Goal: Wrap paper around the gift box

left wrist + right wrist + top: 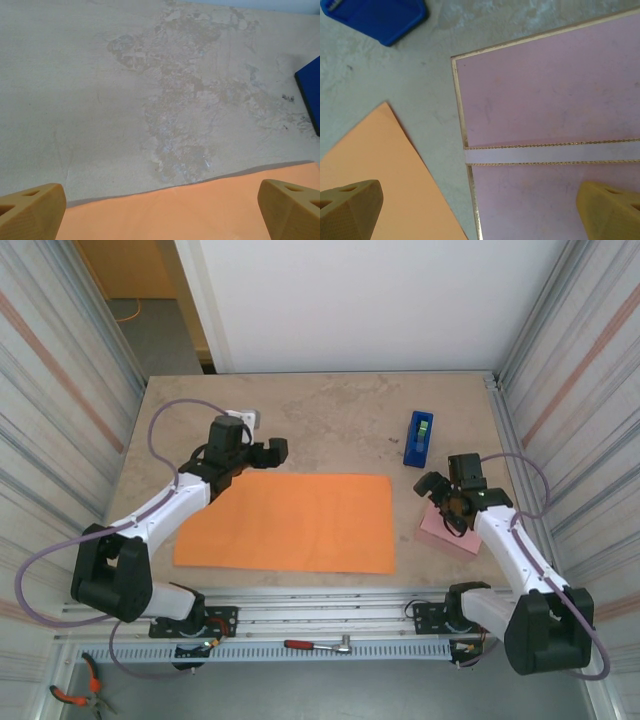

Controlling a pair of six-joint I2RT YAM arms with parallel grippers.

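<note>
On the right side of the table point(330, 420), the pale pink gift box point(450, 532) lies flat just beside the right edge of the paper point(290, 522), with a narrow strip of bare tabletop between them. From the right wrist, the gift box point(555, 100) shows a thin gold trim along its edges and a pale ribbon point(555, 152) with gold borders crossing its top, while a corner of the orange sheet point(380, 175) lies nearby without touching it. The paper is spread flat across the middle of the table, its long sides running left to right. The right end effector point(448, 498) hangs above the near-left part of the box, spread wide and holding nothing; in its own camera one tan finger point(350, 207) sits above the paper and the other above the pink lid. The left end effector point(245, 462) hovers over the far-left edge of the sheet, likewise spread and empty, its two tan fingers point(30, 210) wide apart above the orange border point(200, 210). A blue tape dispenser point(419, 438) stands upright on the table beyond the box, apart from both box and paper.
</note>
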